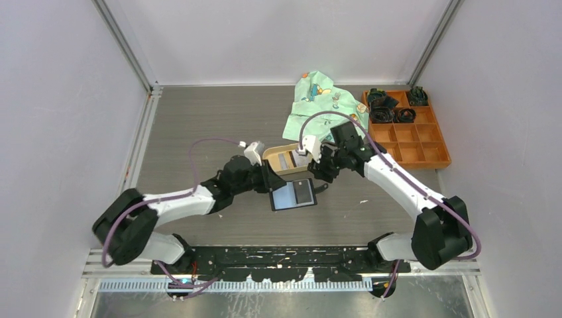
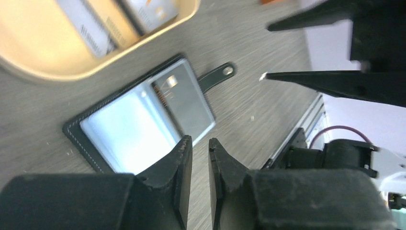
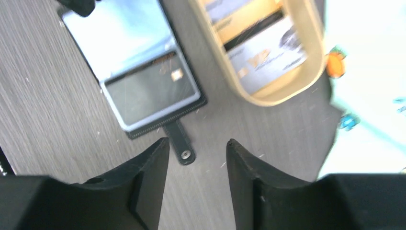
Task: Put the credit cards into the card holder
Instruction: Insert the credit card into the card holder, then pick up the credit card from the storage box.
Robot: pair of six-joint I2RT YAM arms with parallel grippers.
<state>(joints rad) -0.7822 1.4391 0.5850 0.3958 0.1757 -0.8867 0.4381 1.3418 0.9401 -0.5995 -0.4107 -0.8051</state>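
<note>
The black card holder (image 1: 295,194) lies open and flat on the table, its snap tab (image 3: 180,143) pointing toward my right gripper. A dark grey credit card (image 3: 153,93) with a gold chip sits in one half; the other half (image 2: 127,129) shines pale blue under glare. Two more pale credit cards (image 3: 268,52) (image 2: 88,28) lie in the tan tray (image 1: 273,154) just behind the holder. My left gripper (image 2: 200,141) hovers over the holder's back left corner, fingers a narrow gap apart and holding nothing. My right gripper (image 3: 197,143) hangs above the tab, open and empty.
A patterned green cloth (image 1: 318,99) lies crumpled behind the tray. At the back right stands an orange compartment box (image 1: 424,149) with black items in its far cells. Both arms meet over the table's middle, fingertips close together.
</note>
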